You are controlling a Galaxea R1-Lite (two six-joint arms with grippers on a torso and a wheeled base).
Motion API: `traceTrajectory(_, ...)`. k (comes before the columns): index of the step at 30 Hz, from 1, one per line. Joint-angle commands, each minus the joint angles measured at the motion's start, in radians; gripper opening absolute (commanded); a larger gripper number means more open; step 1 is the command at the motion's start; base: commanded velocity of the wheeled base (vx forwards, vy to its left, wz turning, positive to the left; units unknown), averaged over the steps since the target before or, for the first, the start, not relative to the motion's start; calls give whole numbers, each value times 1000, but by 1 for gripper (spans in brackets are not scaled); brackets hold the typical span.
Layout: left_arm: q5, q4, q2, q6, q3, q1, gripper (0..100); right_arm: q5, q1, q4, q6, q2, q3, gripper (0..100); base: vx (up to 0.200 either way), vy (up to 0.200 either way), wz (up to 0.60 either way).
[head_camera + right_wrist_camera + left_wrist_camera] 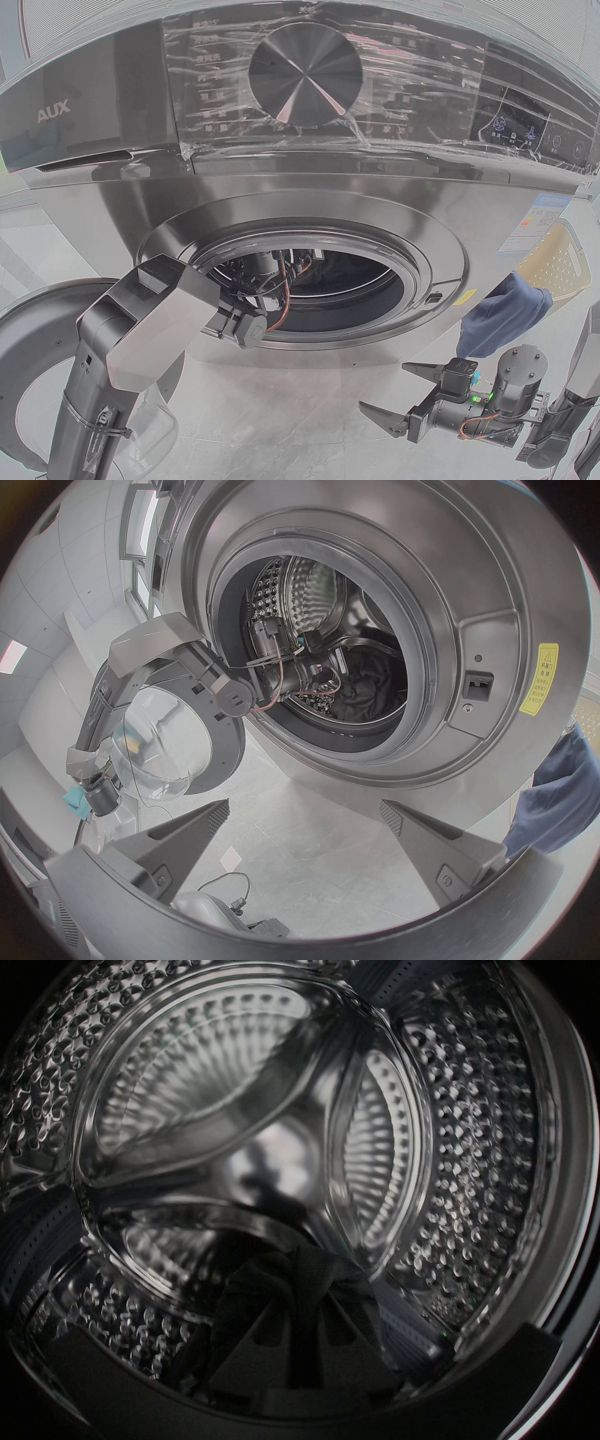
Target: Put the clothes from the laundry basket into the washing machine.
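Note:
The washing machine (350, 206) stands with its round opening (312, 284) uncovered. My left arm (150, 319) reaches through the opening into the drum (475, 1147). Low in the drum, my left gripper (306, 1341) is shut on a dark garment (294, 1279), with a strip of cloth pinched between its fingers. The same dark garment (369, 686) lies at the drum's bottom in the right wrist view. My right gripper (384, 386) hangs open and empty over the floor in front of the machine, to the right. A blue garment (500, 315) drapes over the yellow laundry basket (559, 262) at the far right.
The glass door (37, 350) is swung open to the left, beside my left arm. Pale tiled floor (281, 412) lies in front of the machine. A control panel with a large dial (305, 74) runs across the machine's top.

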State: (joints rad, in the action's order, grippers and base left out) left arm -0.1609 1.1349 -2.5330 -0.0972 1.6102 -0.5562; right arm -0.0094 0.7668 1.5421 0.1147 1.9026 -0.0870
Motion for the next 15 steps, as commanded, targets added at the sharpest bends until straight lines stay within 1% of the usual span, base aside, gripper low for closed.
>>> traceTrajectory(1, -22, -10, -78, -9, 135, 39, 0, 0, 2, 0, 0, 4, 0, 100, 0, 0, 0)
traceTrajectory(7, -22, -9, -84, -12, 132, 51, 0, 0, 0, 1, 0, 4, 0, 100, 0, 0, 0)
traceTrajectory(8, -22, -20, -78, -18, 117, 51, 0, 0, 0, 1, 2, 4, 0, 100, 0, 0, 0)
traceTrajectory(9, -22, -32, -75, -29, 109, 50, 100, 0, 2, 0, 2, 4, 0, 100, 0, 0, 0)
traceTrajectory(11, -22, -47, -64, -50, 83, 47, 100, 0, 0, 1, 2, 4, 0, 100, 0, 0, 0)
traceTrajectory(12, -22, -47, -64, -50, 83, 47, 100, 0, 0, 1, 2, 4, 0, 100, 0, 0, 0)
traceTrajectory(13, -22, -53, -36, -67, 40, 39, 100, 0, 0, 1, 2, 4, 0, 100, 0, 0, 0)
traceTrajectory(15, -22, -58, -7, -75, -7, 28, 100, 0, -1, 1, 0, 4, 0, 100, 0, 0, 0)
